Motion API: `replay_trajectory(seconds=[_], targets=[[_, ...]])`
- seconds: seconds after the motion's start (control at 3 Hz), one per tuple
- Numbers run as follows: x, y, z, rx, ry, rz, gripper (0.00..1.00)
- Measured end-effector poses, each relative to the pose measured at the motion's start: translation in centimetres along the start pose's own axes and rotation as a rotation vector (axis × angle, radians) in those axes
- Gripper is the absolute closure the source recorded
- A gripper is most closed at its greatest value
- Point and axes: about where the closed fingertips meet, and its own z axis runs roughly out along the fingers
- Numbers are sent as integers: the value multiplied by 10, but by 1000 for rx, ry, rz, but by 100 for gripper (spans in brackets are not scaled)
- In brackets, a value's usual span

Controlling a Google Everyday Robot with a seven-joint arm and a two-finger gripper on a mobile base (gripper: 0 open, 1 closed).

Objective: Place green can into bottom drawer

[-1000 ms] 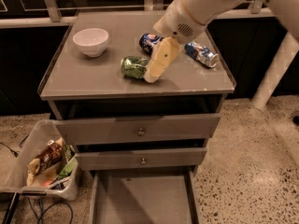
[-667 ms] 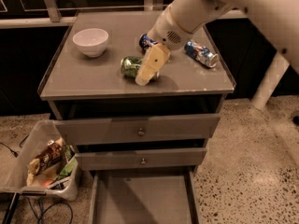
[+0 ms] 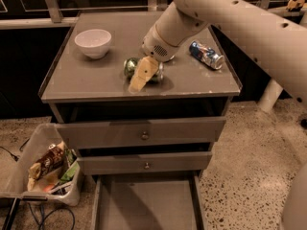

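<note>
The green can [image 3: 130,66] lies on its side on the grey cabinet top [image 3: 86,83], near the middle front. My gripper [image 3: 142,74] hangs from the white arm directly over the can and covers its middle; its tan fingers [image 3: 138,80] point down toward the front edge. The bottom drawer [image 3: 146,205] stands pulled out at floor level below the cabinet, with a bare grey floor.
A white bowl [image 3: 93,42] sits at the back left of the top. A blue can [image 3: 206,54] lies at the right. Two shut knobbed drawers [image 3: 144,135] sit above the open one. A clear bin of snack packets [image 3: 45,169] stands on the floor at left.
My gripper has moved left and down over the green can, and now covers more of it. The can has stayed in place.
</note>
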Motion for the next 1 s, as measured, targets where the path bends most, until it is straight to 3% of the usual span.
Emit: replay_trajectory(seconds=[0.33,0.67,1.0], targets=[[16,-21,18,70,25,0,0],[22,-22,24,71,26,2,0],[23,-22,24,71,26,3,18]])
